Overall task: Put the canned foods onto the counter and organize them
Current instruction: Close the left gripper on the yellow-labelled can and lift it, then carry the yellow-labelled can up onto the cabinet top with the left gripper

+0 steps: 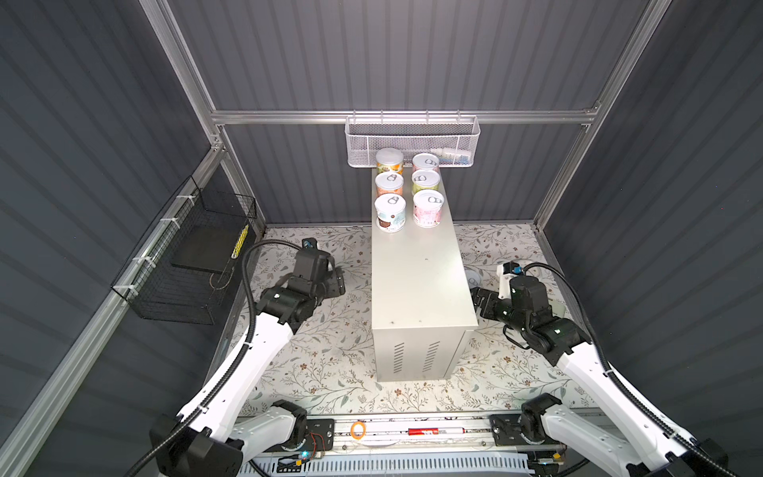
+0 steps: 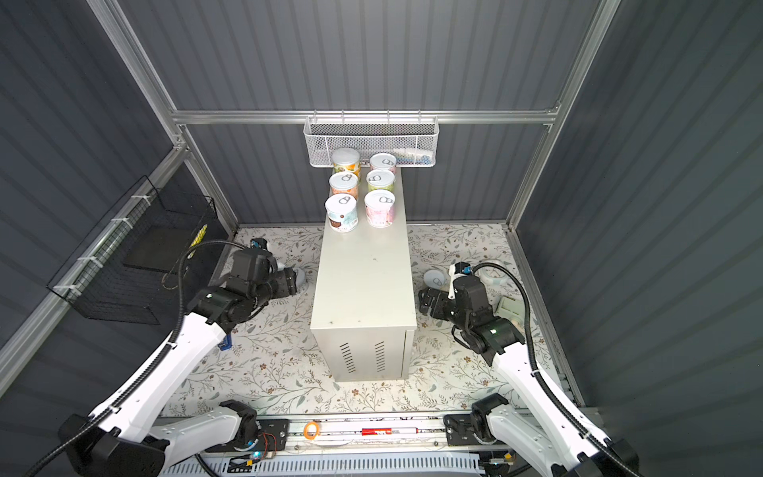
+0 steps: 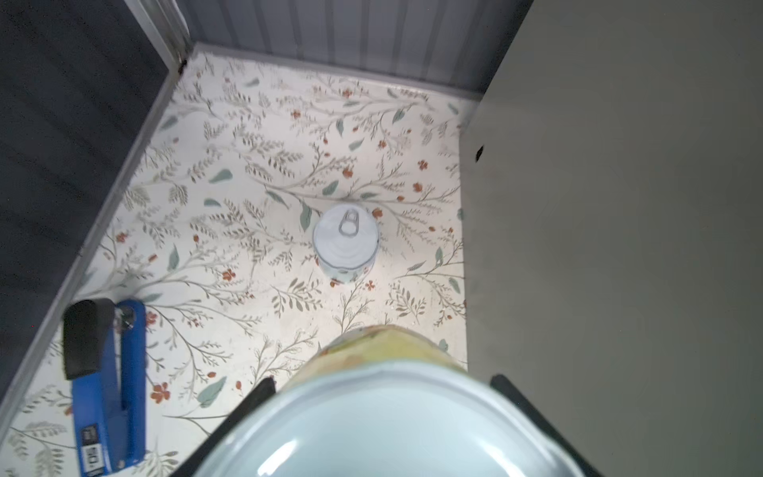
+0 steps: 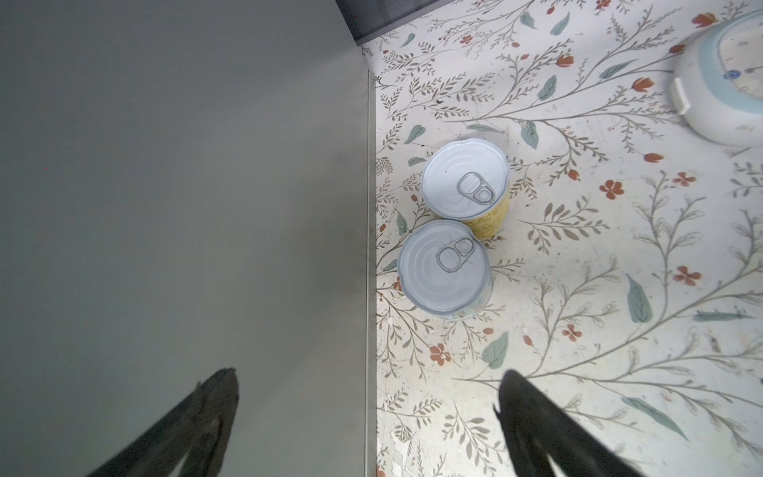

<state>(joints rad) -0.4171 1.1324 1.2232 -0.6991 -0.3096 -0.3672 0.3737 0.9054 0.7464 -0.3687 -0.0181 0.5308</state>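
Note:
Several cans (image 1: pixel 390 212) (image 2: pixel 380 208) stand in two rows at the far end of the counter (image 1: pixel 417 285) (image 2: pixel 363 285). Left of the counter and well above the mat, my left gripper (image 1: pixel 335 281) (image 2: pixel 294 281) (image 3: pixel 382 384) is shut on a yellow-labelled can (image 3: pixel 384 429). Beyond it a lone can (image 3: pixel 346 237) stands on the mat. My right gripper (image 1: pixel 475 299) (image 2: pixel 423 301) (image 4: pixel 369 376) is open and empty beside the counter's right wall (image 4: pixel 186 186). Ahead of it two cans stand touching: a yellow one (image 4: pixel 464 181) and a pale one (image 4: pixel 444 266).
A blue stapler (image 3: pixel 109 384) lies on the floral mat near the left wall. A white and light-blue round clock (image 4: pixel 726 82) (image 2: pixel 493 276) sits at the right. A white mesh basket (image 1: pixel 413 140) hangs above the counter's far end, a black wire basket (image 1: pixel 186 256) on the left wall.

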